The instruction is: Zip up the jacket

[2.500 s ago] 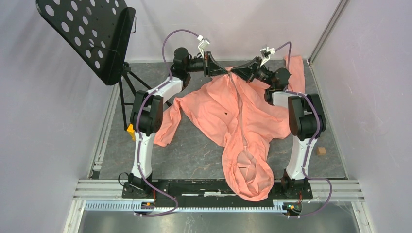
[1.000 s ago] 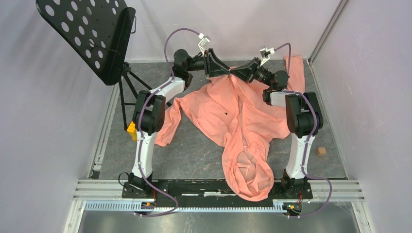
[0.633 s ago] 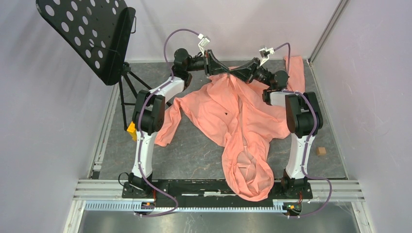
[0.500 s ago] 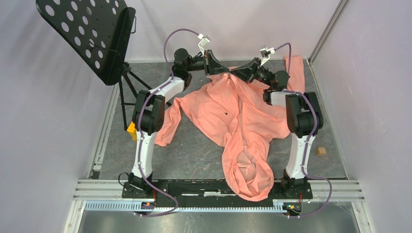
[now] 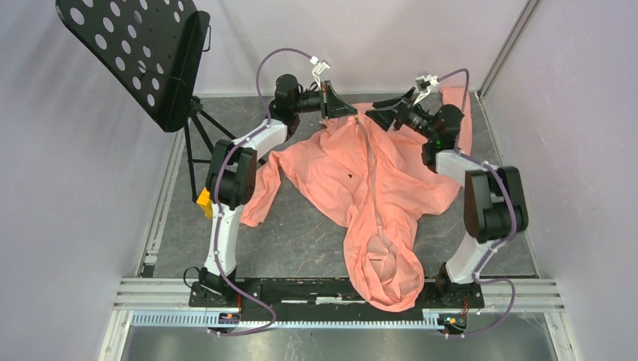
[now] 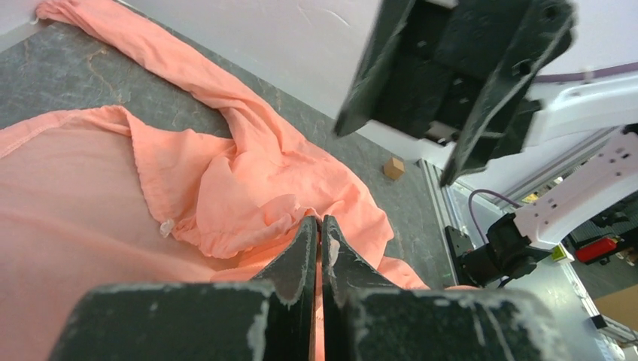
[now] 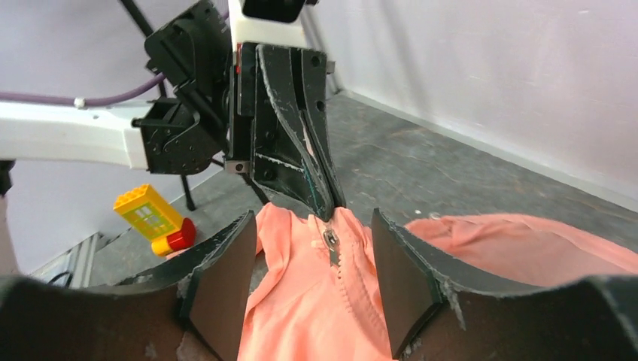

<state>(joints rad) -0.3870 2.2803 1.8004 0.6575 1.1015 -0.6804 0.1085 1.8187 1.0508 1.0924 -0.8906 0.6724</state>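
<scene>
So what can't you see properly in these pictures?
Left wrist view: the shut left gripper hides the jacket bit it pinches.
Top view: zipper pull too small; left arm half hides a yellow block.
Right wrist view: bottom edge cuts off the jacket below the pull.

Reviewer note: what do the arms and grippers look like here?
The left arm and right arm have white links with black joints and a purple cable along each. The left gripper and right gripper are black, with wedge-shaped fingers scuffed pale at the edges.
</scene>
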